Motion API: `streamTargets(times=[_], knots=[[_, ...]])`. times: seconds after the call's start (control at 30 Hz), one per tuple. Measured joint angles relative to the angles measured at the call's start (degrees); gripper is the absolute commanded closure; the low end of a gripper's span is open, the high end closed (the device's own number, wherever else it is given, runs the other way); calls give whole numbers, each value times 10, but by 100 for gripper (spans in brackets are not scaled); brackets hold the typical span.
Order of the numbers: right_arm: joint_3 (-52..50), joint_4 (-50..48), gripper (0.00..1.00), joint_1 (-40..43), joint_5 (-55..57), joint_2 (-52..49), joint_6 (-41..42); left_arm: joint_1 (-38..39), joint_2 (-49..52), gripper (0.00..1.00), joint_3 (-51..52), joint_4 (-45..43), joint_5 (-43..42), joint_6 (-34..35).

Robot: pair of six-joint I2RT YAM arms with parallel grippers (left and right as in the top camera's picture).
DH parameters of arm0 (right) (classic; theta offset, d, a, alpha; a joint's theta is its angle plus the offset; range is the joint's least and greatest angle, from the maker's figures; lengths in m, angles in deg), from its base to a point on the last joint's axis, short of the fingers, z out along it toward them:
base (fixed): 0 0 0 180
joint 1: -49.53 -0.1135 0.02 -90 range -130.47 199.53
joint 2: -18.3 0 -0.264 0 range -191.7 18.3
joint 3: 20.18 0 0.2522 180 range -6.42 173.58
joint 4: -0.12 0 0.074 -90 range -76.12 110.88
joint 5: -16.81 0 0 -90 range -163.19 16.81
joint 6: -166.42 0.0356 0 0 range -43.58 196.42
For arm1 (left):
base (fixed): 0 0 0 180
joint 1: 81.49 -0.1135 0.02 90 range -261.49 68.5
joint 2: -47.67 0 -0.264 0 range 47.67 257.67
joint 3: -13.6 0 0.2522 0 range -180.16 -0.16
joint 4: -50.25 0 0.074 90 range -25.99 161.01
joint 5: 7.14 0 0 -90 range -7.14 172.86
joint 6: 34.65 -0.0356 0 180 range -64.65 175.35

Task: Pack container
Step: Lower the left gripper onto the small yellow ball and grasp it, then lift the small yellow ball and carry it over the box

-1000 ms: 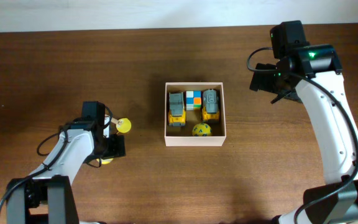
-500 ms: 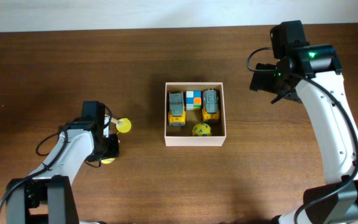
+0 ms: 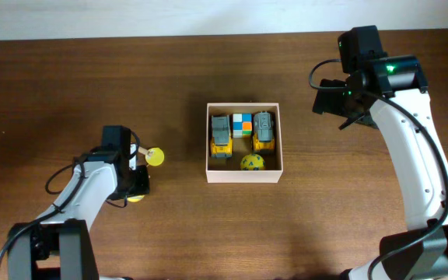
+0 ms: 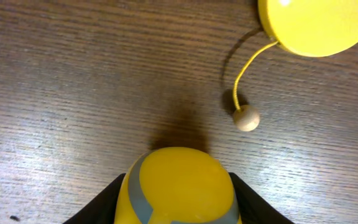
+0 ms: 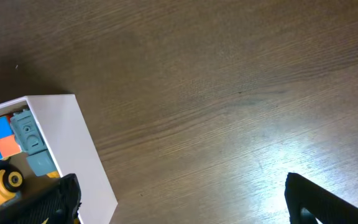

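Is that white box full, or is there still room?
Partly full. The container holds two toy trucks, a cube and a ball; bare floor shows beside the ball.

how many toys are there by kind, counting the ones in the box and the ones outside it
trucks: 2
colour cube: 1
spotted yellow ball: 1
yellow toy with a string: 1
yellow and grey toy: 1
total: 6

Dark brown wooden table (image 3: 208, 225), grain running left to right — pale strip (image 3: 131, 15) bordering its far edge, glare in right wrist view.
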Motion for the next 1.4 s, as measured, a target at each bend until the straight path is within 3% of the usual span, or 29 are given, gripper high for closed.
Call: streamTargets(times=[0.27,0.67,1.0,1.4], knots=[[0,0,1,0,0,0,0,0,0,70,-31,-1,-73,-3],[0,0,1,0,0,0,0,61,0,70,-143,9,-199,-94],[0,0,1,0,0,0,0,185,0,70,-252,24,-219,-150],[0,0,1,0,0,0,0,292,0,70,-265,49,-200,-203]])
